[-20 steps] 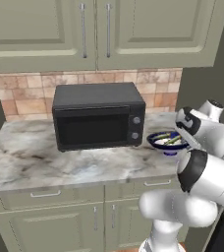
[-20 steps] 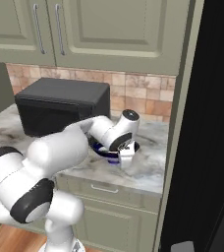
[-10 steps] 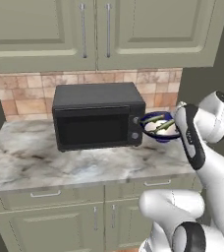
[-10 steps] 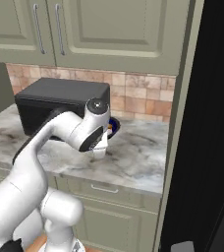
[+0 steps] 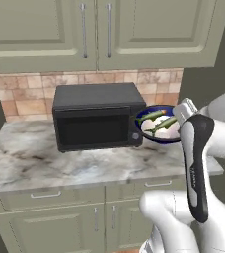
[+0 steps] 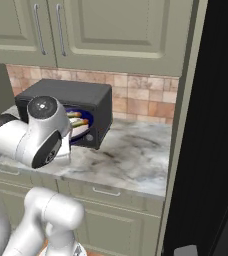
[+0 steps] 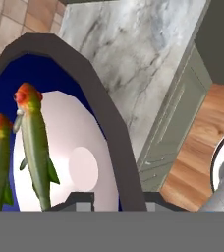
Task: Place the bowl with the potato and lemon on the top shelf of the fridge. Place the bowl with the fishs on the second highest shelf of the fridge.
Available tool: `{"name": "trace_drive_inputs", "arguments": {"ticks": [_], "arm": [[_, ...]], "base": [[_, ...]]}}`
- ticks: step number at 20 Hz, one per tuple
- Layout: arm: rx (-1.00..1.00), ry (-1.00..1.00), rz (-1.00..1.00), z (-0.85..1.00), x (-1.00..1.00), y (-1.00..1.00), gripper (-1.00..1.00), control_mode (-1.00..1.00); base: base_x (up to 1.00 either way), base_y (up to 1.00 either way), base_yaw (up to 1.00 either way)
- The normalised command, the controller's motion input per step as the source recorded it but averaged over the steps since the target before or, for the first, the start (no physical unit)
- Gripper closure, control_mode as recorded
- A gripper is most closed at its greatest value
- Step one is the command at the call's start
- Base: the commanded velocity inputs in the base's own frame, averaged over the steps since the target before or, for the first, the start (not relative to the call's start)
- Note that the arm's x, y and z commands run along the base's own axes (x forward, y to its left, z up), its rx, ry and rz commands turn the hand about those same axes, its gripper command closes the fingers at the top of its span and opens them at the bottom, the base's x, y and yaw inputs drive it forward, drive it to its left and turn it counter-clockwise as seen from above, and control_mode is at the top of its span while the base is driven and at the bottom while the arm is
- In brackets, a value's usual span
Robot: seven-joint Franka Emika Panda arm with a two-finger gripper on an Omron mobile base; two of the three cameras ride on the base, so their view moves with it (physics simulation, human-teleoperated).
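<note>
Gripper: the gripper (image 7: pixel 115 199) was closed on the rim of the bowl (image 7: pixel 104 123), one finger inside and one outside the wall, as seen in the hand view.
Arm: the white arm (image 5: pixel 198 163) rose from the lower right in the left base view, its wrist beside the bowl (image 5: pixel 160 124).
Bowl: blue outside and inside, held clear above the counter (image 5: pixel 60 165), just to the right of the microwave (image 5: pixel 97 121).
Contents: two green fish (image 7: pixel 35 142) with orange heads lay side by side in the bowl.
Right base view: the bowl (image 6: pixel 78 127) showed partly behind the arm (image 6: pixel 43 135), in front of the microwave (image 6: pixel 71 100).
Fridge: the dark fridge (image 6: pixel 216 130) stood at the right end of the counter (image 6: pixel 131 160), well apart from the bowl.
Surroundings: green cabinets (image 5: pixel 104 29) hung above a tiled backsplash (image 5: pixel 25 91).
</note>
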Motion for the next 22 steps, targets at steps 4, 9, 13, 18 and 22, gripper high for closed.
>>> {"name": "trace_drive_inputs", "arguments": {"ticks": [4,9,13,18,22], "arm": [[-0.07,-0.09,0.00,0.50,-0.88,0.42,1.00,-1.00],[0.00,0.00,-0.01,0.00,0.00,0.00,1.00,-1.00],[0.00,0.00,0.00,0.00,0.00,0.00,1.00,1.00],[0.00,0.00,0.00,0.00,0.00,0.00,1.00,1.00],[0.00,0.00,0.00,0.00,0.00,0.00,1.00,1.00]], "base": [[0.00,0.00,0.00],[0.00,0.00,0.00],[-0.68,-0.01,0.07],[-1.00,-0.07,0.08],[-1.00,-0.19,0.07]]}}
